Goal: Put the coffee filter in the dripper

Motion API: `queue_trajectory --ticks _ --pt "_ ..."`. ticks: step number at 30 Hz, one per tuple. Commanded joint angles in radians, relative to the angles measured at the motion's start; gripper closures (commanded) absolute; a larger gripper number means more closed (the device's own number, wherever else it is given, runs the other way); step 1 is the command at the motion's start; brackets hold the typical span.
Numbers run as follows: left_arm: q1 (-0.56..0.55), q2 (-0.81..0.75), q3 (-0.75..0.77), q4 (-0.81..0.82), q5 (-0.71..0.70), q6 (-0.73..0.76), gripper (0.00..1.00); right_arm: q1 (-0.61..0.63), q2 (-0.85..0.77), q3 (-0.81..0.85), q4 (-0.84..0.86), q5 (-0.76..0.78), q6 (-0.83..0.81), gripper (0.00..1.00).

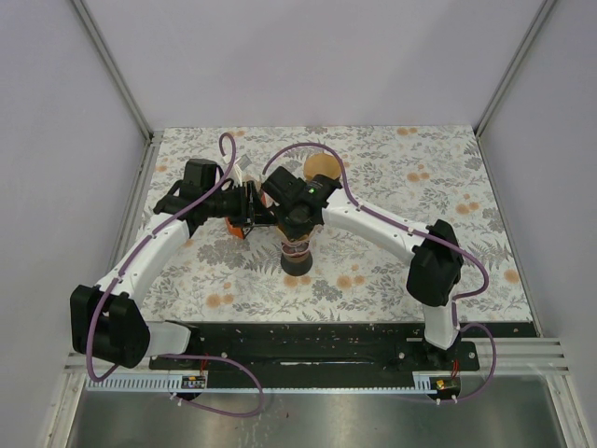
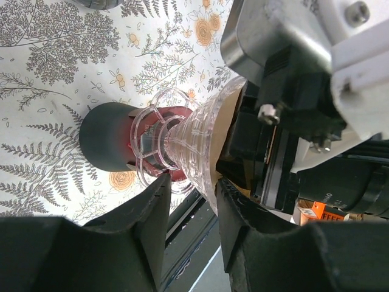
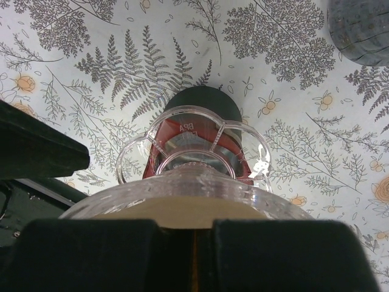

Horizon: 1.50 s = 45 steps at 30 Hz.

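Observation:
A clear plastic dripper [image 3: 194,182] sits on a red cup with a dark base [image 3: 200,100] at mid-table. The brown paper coffee filter [image 3: 194,212] lies inside the dripper's cone. My right gripper [image 3: 194,243] is shut on the filter's edge, which shows as a thin brown line between its fingers. It hovers over the dripper in the top view [image 1: 298,222]. My left gripper [image 2: 191,188] comes in from the left and is closing on the dripper [image 2: 194,146], one finger at the base flange and one at the rim. In the top view the arms hide most of the dripper.
A round brown-topped object [image 1: 322,166] stands just behind the dripper. A small orange item [image 1: 238,229] lies under my left wrist. The floral table cover [image 1: 420,187] reaches the white side walls. A black rail [image 1: 308,341] runs along the near edge.

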Motion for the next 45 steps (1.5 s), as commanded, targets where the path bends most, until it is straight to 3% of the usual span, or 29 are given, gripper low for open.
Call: queue_trajectory --ticks 1,21,33,45 --pt "0.001 0.005 0.000 0.025 0.007 0.002 0.62 0.011 -0.015 0.056 0.012 -0.005 -0.014 1.00" --pt "0.000 -0.001 0.048 -0.024 -0.003 0.045 0.65 0.011 -0.104 0.165 -0.049 0.124 -0.086 1.00" --pt "-0.006 0.005 0.063 -0.035 0.010 0.061 0.64 0.011 -0.200 -0.036 -0.001 -0.019 -0.012 1.00" --pt "-0.008 0.003 0.103 -0.048 0.015 0.082 0.54 0.011 -0.174 0.036 -0.037 0.040 -0.041 1.00"
